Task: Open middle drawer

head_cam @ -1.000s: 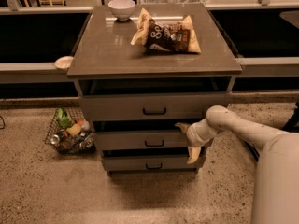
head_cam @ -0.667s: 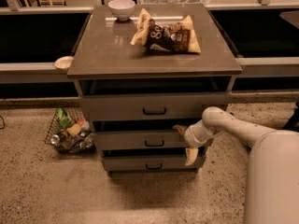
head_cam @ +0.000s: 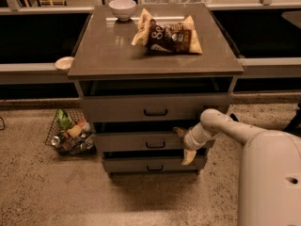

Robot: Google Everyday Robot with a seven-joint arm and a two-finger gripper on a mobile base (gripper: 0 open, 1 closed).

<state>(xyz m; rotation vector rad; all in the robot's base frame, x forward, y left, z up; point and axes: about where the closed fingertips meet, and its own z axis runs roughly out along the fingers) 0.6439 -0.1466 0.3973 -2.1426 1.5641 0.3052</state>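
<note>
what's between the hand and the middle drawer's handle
Only bare drawer front, in the camera view: the hand sits at the right end of the middle drawer, right of its black handle.

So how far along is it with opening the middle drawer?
The approach looks done: the gripper sits at the right end of the middle drawer, to the side of its black handle. The drawer does not look drawn out yet, so the whole pull is left.

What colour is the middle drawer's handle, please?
Black, camera view; the claw sits right of the handle.
</note>
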